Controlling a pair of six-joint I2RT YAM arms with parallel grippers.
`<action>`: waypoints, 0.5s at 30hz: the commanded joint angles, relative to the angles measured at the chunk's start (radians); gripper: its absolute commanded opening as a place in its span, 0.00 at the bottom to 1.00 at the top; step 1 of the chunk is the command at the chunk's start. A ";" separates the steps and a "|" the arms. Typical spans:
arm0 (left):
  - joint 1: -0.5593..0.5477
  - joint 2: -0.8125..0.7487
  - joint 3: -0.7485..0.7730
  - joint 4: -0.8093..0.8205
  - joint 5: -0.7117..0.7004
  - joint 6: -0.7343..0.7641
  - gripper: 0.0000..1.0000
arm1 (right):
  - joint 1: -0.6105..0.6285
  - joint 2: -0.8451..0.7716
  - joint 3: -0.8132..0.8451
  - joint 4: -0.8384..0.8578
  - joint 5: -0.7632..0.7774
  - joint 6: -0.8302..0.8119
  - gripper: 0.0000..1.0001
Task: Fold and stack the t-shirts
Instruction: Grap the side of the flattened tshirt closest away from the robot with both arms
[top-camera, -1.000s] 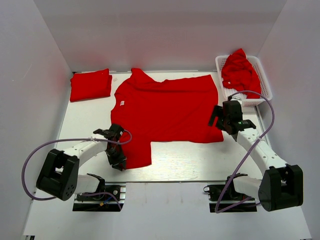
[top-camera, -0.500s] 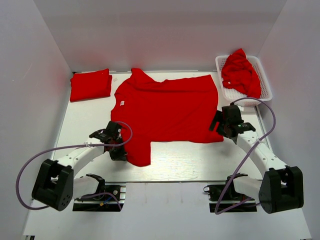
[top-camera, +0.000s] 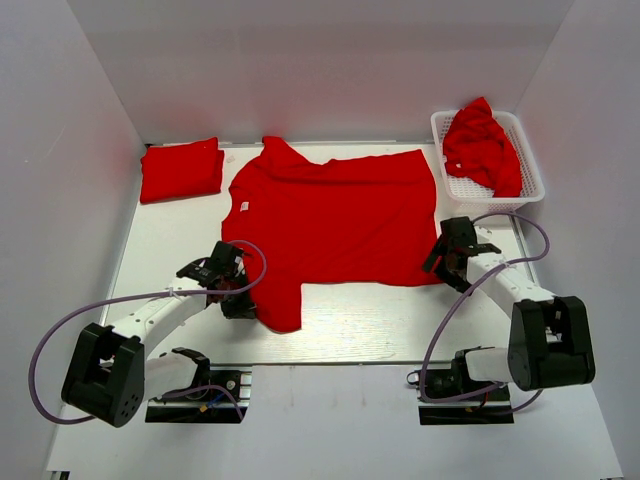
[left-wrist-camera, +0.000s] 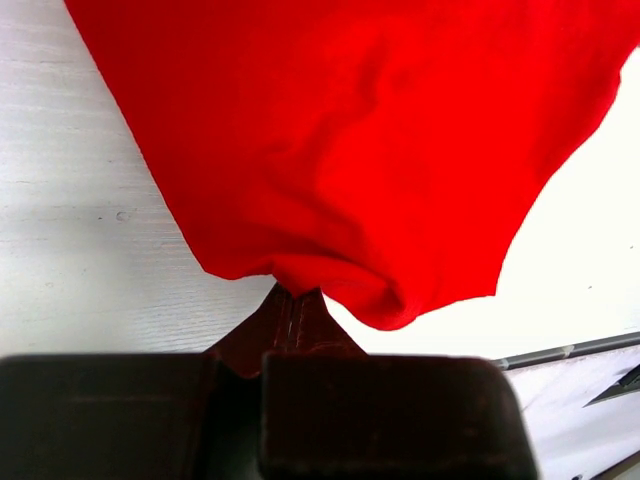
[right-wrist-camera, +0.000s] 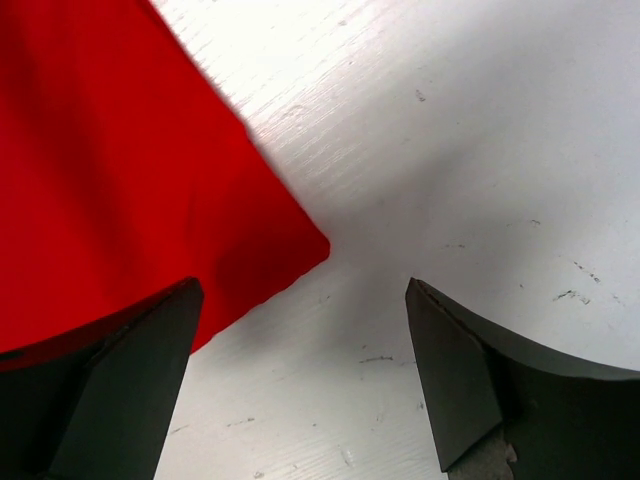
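You are at the start of a fold on the spread shirt (top-camera: 335, 225), which lies flat in the middle of the table (top-camera: 360, 325), neck toward 9 o'clock. Your left gripper (top-camera: 238, 303) is clamped tight on the near sleeve (left-wrist-camera: 330, 150), at the shirt's 7 o'clock. Your right gripper (right-wrist-camera: 302, 295) stands wide and low over the hem corner (right-wrist-camera: 290, 250) at 4 o'clock, and it holds nothing.

The next move, as I judge it, calls for closing the right fingers on that corner. Then lift both near points together and carry them toward 12 o'clock, so the near edge folds over evenly.

Count:
- one spread shirt
- one folded shirt (top-camera: 181, 170) at 10 o'clock
- one red heap (top-camera: 480, 145) in the single white basket (top-camera: 530, 160) at 2 o'clock

You cannot tell how many shirts that heap holds.
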 joint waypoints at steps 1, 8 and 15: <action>-0.003 -0.019 0.004 0.018 0.024 0.013 0.00 | -0.016 0.008 -0.010 0.037 0.036 0.045 0.87; -0.003 -0.019 0.004 0.009 0.033 0.022 0.00 | -0.039 0.040 -0.028 0.109 -0.006 0.050 0.64; -0.003 -0.028 0.004 0.009 0.053 0.022 0.00 | -0.051 0.071 -0.067 0.134 -0.049 0.041 0.59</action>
